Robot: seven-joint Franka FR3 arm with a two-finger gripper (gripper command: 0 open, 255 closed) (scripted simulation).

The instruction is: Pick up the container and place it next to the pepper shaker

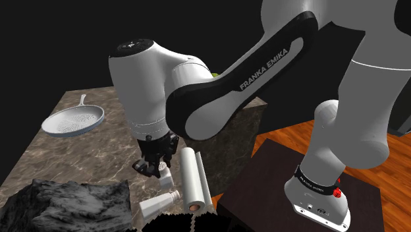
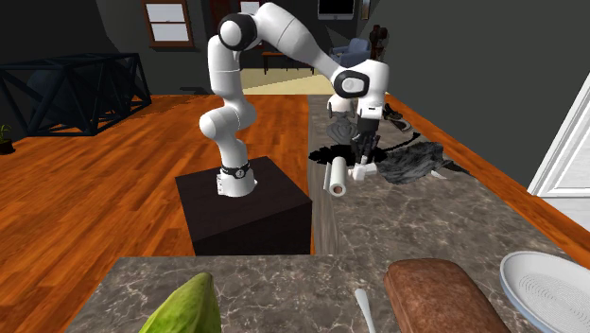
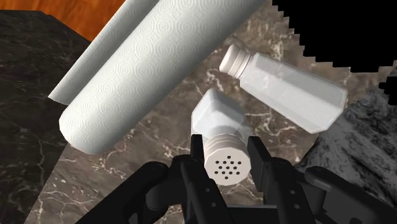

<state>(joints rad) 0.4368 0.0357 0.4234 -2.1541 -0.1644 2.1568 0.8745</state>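
The tool [image 3: 227, 146] is shown closed onto the perforated cap of a white container [image 3: 222, 167], fingers pressed to either side, over the marbled counter [image 3: 159, 140]. Just beyond, what is taken to be the pepper shaker [image 3: 286, 86] lies toppled beside a paper towel roll [image 3: 153, 70]. With only the cap gripped, the container could be swung or dropped, and the toppled shaker sent rolling.

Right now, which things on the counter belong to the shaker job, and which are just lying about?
Belong to the job: the gripper, the upright shaker it clasps, and the shaker lying on its side.

Just lying about: the paper towel roll, the pan and the brown loaf.
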